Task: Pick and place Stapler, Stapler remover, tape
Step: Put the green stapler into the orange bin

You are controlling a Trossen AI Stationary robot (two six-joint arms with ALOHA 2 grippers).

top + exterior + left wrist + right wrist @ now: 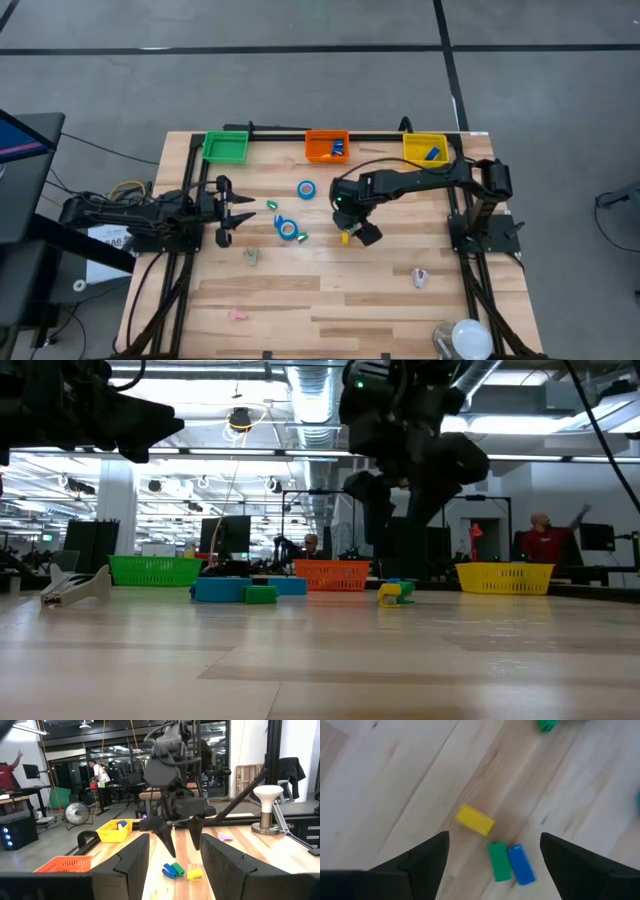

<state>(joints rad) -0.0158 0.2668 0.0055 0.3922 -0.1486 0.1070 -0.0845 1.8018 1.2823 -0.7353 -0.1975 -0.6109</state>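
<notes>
Hovering, right gripper [492, 845] spread wide — above stapler [492, 851].

From above, the right gripper [352, 226] covers most of the small blocks [346, 237] beneath it; only a yellow bit shows. The pale bits on the near desk [300, 300], one at [252, 256], one at [420, 277] and a pinkish one at [237, 315], are too small to name. What lies in the orange bin [327, 146] and yellow bin [424, 149] shows only as blue and yellow specks. The white round thing [465, 339] at the near right corner is cut by the edge. In the low view both arms are cut off at the top, and the tape [240, 589] blurs into one blue band.
</notes>
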